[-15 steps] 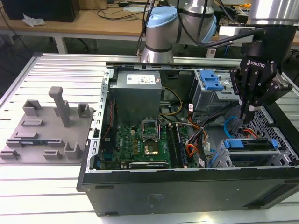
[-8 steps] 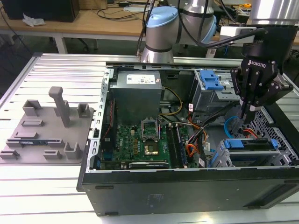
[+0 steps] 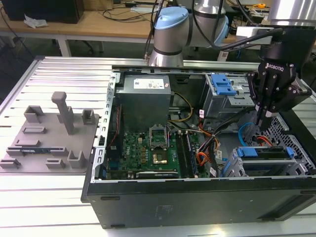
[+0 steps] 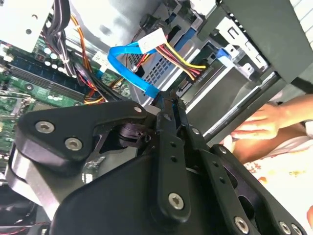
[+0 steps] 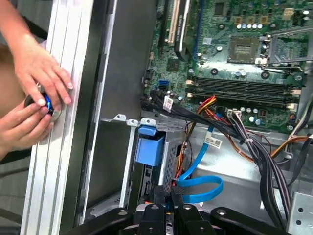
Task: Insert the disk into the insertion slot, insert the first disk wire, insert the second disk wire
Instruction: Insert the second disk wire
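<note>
The disk (image 3: 261, 152), seen by its bright blue carrier, lies inside the insertion slot (image 3: 236, 165), a low grey metal cage at the exterior view's right end of the open computer case. The blue carrier end (image 5: 150, 147) also appears in the first wrist view. A thin orange-red first disk wire (image 3: 264, 140) runs down to the disk's back. My gripper (image 3: 264, 118) hangs just above that spot, fingers (image 4: 168, 105) pressed together on the end of the light-blue second disk wire (image 4: 129, 68). That wire loops (image 5: 200, 188) beside the cage.
A taller grey bay with a blue latch (image 3: 222, 85) stands behind the gripper. The motherboard (image 3: 148, 148), power supply (image 3: 143, 94) and a black cable bundle (image 5: 254, 147) crowd the case. A person's hands (image 5: 34, 88) rest outside the case wall. A grey fixture plate (image 3: 49, 133) lies left.
</note>
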Robot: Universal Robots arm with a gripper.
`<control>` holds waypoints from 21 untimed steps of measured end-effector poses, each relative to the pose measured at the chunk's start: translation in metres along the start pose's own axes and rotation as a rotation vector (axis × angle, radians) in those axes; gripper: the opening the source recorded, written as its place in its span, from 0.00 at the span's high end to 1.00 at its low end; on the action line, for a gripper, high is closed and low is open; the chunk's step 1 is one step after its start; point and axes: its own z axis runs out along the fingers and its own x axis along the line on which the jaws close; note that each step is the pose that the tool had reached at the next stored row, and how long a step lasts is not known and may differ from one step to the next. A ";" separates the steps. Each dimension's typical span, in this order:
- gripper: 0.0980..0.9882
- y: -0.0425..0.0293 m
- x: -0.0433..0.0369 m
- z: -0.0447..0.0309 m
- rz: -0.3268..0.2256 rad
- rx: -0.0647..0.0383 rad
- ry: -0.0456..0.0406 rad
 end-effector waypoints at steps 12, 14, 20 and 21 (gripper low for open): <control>0.93 -0.0110 0.0047 0.0013 0.090 -0.031 -0.0888; 0.93 -0.0221 0.0077 0.0017 0.088 -0.038 -0.0927; 0.93 -0.0232 0.0094 0.0024 0.103 -0.037 -0.1843; 0.93 -0.0226 0.0139 0.0042 0.103 -0.039 -0.1868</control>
